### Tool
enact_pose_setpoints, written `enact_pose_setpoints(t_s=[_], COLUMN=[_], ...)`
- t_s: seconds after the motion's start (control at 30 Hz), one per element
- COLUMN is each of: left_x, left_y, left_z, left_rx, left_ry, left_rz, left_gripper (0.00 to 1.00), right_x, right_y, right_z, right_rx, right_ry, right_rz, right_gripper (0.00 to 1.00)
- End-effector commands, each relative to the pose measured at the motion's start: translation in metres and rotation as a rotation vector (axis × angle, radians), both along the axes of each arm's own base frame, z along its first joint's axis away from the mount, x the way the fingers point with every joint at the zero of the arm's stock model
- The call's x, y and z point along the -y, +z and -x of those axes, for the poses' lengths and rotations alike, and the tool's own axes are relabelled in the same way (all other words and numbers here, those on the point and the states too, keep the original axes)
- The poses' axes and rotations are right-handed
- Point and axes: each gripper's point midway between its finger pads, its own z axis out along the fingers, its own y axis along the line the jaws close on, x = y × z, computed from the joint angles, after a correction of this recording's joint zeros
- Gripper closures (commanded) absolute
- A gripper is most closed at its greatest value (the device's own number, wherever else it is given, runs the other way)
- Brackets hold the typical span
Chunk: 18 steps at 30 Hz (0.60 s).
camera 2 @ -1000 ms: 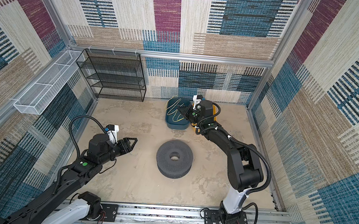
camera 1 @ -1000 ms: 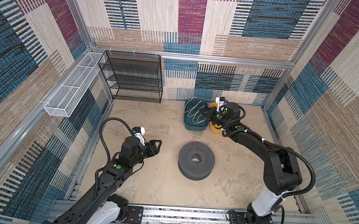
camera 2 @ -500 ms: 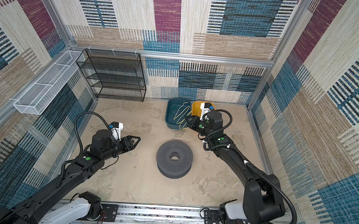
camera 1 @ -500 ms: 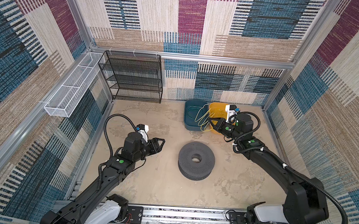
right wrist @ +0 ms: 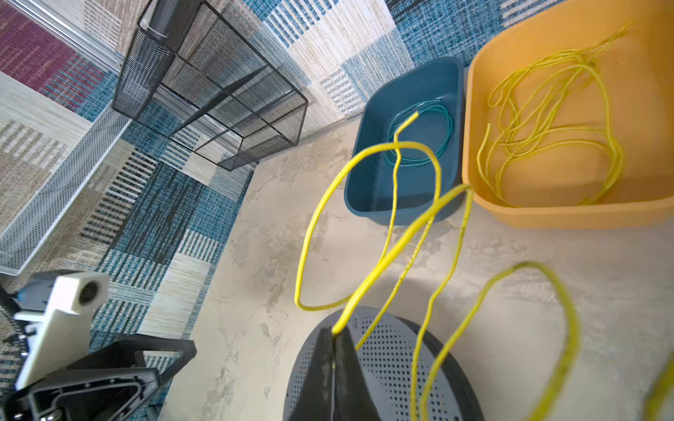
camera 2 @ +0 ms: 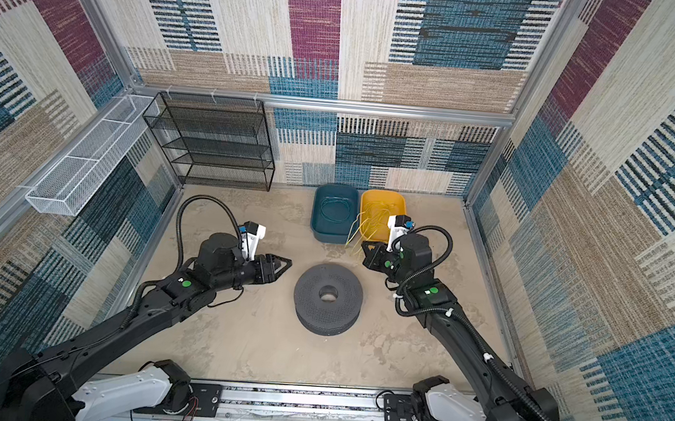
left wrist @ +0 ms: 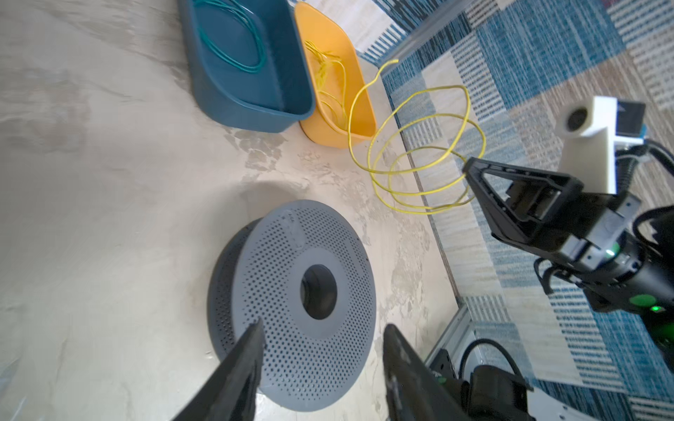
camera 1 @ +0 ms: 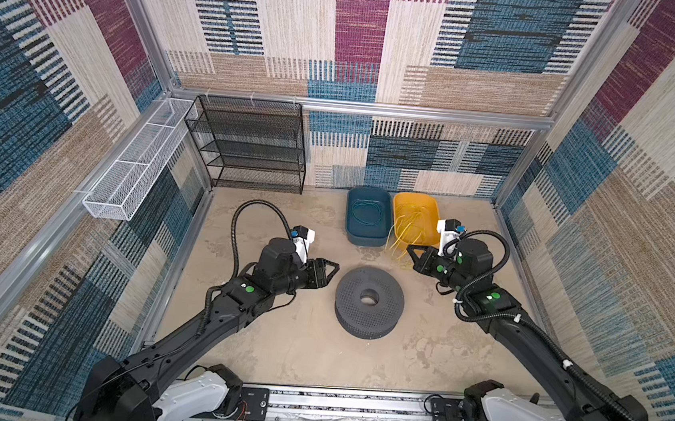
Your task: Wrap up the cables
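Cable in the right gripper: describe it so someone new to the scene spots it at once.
Start at the grey perforated reel in the centre, then look toward the yellow tub behind it. Between them the right gripper pinches a thin yellow cable, its loose loops hanging in the air. The other yellow cables lie inside the tub; this one alone is gripped and held aloft.

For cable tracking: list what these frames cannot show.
Right wrist view: near loops of the yellow cable are blurred and run off the lower edge.
Both top views: that cable is too thin to tell from those in the yellow bin.
Both top views: the spool groove hides under its upper flange.
Left wrist view: the jaws of the left gripper are cut off by the bottom edge.
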Motion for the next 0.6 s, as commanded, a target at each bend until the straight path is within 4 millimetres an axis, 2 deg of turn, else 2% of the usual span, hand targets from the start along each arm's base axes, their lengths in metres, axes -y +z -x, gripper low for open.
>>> enact_pose_setpoints(t_s=[0.0, 0.2, 0.57], left_x=[0.02, 0.054, 0.096], left_y=[0.008, 0.03, 0.037], left_z=[0.003, 0.007, -0.01], left_rx=[0.067, 0.126, 0.148], left_ry=[-0.105, -0.205, -0.257], left_rz=[-0.055, -0.078, -0.097], left_gripper=[0.46, 0.47, 0.48], right_x=[0.003, -0.002, -0.023], right_y=[-0.006, -0.011, -0.008], right_z=[0.007, 0.018, 0.032], right_rx=[0.01, 0.008, 0.01], right_ry=[-0.007, 0.017, 0.12], right_rz=[0.066, 0.087, 0.062], right_gripper=[1.0, 1.0, 1.0])
